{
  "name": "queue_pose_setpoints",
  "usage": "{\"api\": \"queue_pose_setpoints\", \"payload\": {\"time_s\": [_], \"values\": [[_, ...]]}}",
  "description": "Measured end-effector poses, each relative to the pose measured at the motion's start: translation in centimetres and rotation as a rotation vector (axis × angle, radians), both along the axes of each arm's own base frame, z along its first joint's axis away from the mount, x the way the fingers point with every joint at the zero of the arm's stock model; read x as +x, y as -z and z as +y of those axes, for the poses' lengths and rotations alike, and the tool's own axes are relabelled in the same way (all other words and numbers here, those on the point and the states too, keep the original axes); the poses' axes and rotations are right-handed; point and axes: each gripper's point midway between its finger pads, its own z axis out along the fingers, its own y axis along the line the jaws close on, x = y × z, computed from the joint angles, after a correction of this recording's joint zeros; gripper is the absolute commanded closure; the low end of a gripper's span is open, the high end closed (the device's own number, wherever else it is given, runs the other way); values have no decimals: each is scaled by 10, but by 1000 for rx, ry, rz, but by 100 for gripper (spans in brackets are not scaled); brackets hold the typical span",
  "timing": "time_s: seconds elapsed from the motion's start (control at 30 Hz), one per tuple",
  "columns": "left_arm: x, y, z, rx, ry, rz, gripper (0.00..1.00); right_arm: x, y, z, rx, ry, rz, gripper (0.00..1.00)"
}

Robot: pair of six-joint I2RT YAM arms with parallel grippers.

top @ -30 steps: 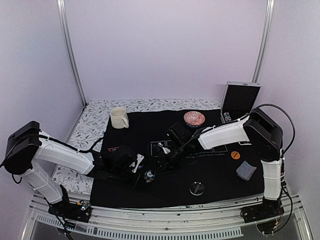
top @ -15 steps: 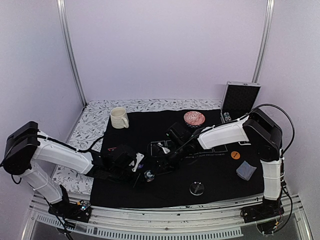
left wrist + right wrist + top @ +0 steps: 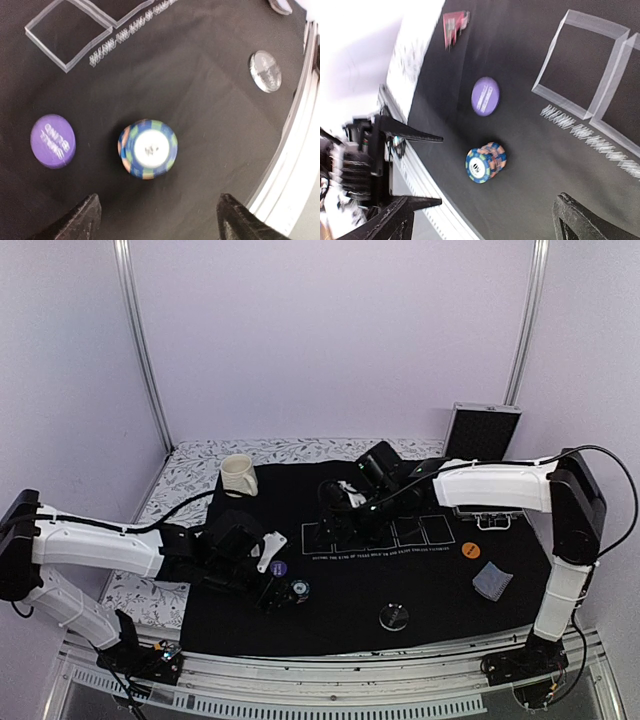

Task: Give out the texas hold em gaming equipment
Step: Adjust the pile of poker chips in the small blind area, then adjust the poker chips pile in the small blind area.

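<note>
A black felt mat (image 3: 440, 590) covers most of the table, laid over a leaf-patterned cloth (image 3: 190, 480). The striped chip stack (image 3: 148, 149) stands upright on the felt, low and left of centre in the overhead view. A flat purple disc (image 3: 53, 140) lies just beside it, not touching.

The left gripper (image 3: 157, 222) is close to the stack with its fingers spread wide and nothing between them. Its dark fingertips (image 3: 84, 219) show only at the bottom edge of its wrist view. The right gripper (image 3: 485, 225) sits near the top centre of the mat, also spread and empty. Its camera looks across at the same stack and disc, and the left arm's fingers cut in from the left edge of that view.

A row of white outlined boxes (image 3: 375, 533) with a line of lettering below is printed across the middle of the mat. A clear round disc (image 3: 393, 617) lies near the bottom edge. An orange disc (image 3: 470, 550) lies toward the right, with a small pile of grey-blue cards (image 3: 491, 581) just below it. A cream ribbed mug (image 3: 238, 475) stands at the mat's upper-left corner, and a metal case (image 3: 482, 432) stands at the upper right.

The red-edged triangle (image 3: 454, 25) is blurred in the right wrist view, and I cannot find it from overhead. The purple disc's lettering reads "SMALL BLIND". The stack's rim is banded blue, orange and green around a white centre.
</note>
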Motion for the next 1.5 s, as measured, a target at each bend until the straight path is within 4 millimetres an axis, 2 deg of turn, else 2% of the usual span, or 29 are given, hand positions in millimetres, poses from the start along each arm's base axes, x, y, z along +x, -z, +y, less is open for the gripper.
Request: {"api": "queue_pose_setpoints", "payload": {"time_s": [0.1, 0.2, 0.3, 0.4, 0.53, 0.63, 0.77, 0.93, 1.13, 1.5], "values": [[11, -14, -12, 31, 49, -53, 3, 27, -38, -31, 3, 91, -115, 1], [20, -17, -26, 85, 119, -90, 2, 49, -64, -74, -15, 195, -216, 1], [24, -1, -31, 177, 206, -97, 2, 62, -78, -110, -52, 278, -294, 1], [23, 20, -30, 274, 290, -80, 2, 62, -85, -126, -82, 299, -344, 1], [26, 35, -29, 354, 365, -72, 2, 60, -79, -131, -113, 287, -368, 1], [28, 38, -34, 373, 403, -76, 3, 54, -62, -138, -158, 272, -349, 1], [27, 42, -36, 385, 441, -72, 7, 51, -55, -141, -180, 256, -342, 1], [25, 53, -28, 435, 469, -58, 18, 51, -54, -141, -184, 243, -354, 1], [30, 55, -26, 454, 469, -64, 39, 51, -47, -141, -198, 232, -348, 1], [35, 54, -27, 447, 458, -80, 37, 51, -47, -141, -202, 227, -351, 1]]}}
